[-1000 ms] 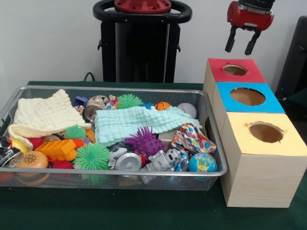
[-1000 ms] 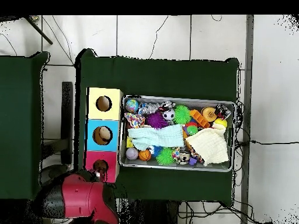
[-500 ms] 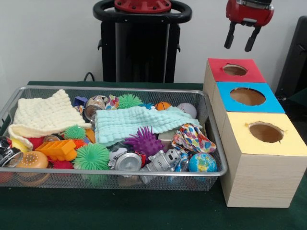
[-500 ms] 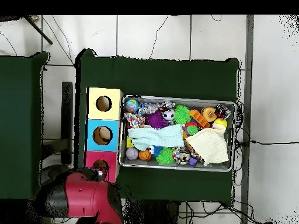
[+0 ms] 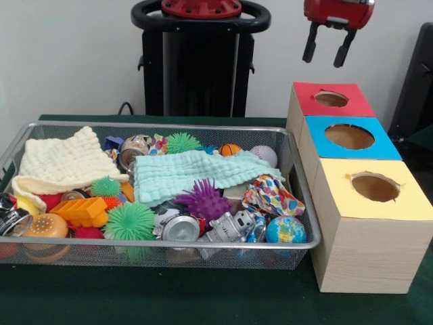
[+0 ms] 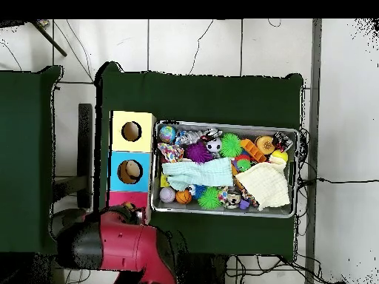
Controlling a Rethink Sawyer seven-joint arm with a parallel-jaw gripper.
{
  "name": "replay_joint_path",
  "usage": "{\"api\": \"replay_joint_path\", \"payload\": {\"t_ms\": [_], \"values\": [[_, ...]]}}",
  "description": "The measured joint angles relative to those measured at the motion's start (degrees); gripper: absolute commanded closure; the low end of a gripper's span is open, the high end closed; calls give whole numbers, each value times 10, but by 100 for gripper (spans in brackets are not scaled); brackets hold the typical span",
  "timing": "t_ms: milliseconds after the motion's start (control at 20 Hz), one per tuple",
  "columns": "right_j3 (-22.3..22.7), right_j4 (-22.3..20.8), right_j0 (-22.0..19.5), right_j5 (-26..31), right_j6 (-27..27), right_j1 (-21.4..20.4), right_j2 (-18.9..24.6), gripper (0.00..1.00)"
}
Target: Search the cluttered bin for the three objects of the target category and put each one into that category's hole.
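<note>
Clutter fills the wire bin from wall to wall. Among it we see a cream knitted cloth at the left end, a mint cloth draped across the middle, and a patterned fabric piece toward the right. Balls lie scattered through the pile: a purple spiky ball at the centre, a green spiky ball near the front wall, a small globe ball in the front right corner, and an orange basketball beside a baseball at the back wall. A silver can lies on its side at the front, just beside a grey toy robot.

Just beside the bin's right end we find a row of three wooden boxes touching one another, each with a round hole in its top: the red box farthest back, the blue box in the middle, the yellow box nearest.

We see the gripper high above the table, over the red box, its two dark fingers spread apart and empty. From overhead the red arm covers most of the red box
</note>
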Motion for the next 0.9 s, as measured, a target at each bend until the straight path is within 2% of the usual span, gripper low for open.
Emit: {"api": "replay_joint_path", "payload": {"t_ms": [900], "values": [[-32,0,-69,5,0,0,6,0]]}}
